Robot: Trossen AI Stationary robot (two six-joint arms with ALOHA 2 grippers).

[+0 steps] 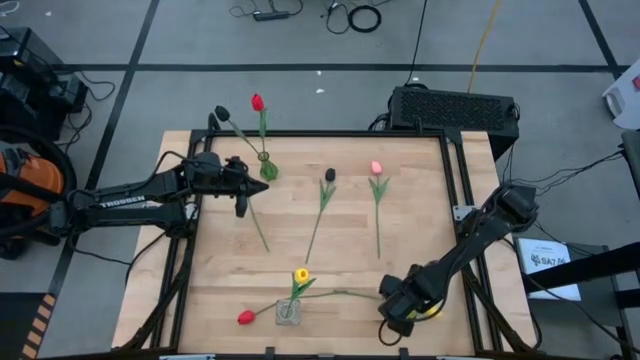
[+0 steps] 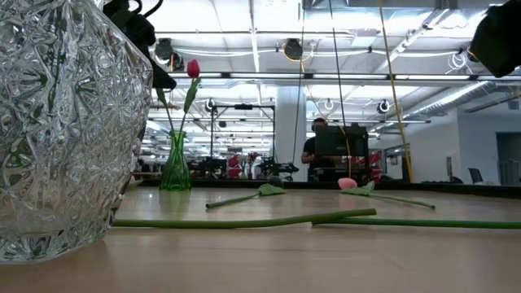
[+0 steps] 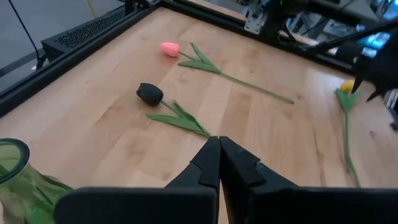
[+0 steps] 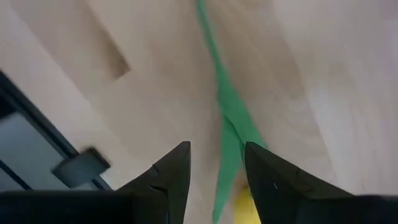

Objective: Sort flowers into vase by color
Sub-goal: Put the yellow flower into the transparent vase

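Observation:
A yellow tulip lies near the table's near right corner, its head point(image 4: 239, 202) and green stem point(image 4: 217, 93) between the fingers of my open right gripper point(image 4: 214, 168), which points down over it point(image 1: 412, 310). I cannot tell if the fingers touch it. My left gripper point(image 3: 219, 155) is shut and holds nothing, hovering beside the green vase point(image 1: 268, 166) at the far left. That vase holds a red tulip point(image 1: 257, 102) and a dark one point(image 1: 222, 113). A dark tulip point(image 1: 330, 175) and a pink tulip point(image 1: 376, 167) lie flat mid-table. A clear glass vase point(image 1: 288, 312) holds a yellow tulip point(image 1: 301, 274).
A red tulip head point(image 1: 246, 317) shows just left of the glass vase. A loose green stem point(image 1: 258, 226) lies below the left gripper. A black frame point(image 1: 445, 190) rims the table. Bare wood lies between the two vases.

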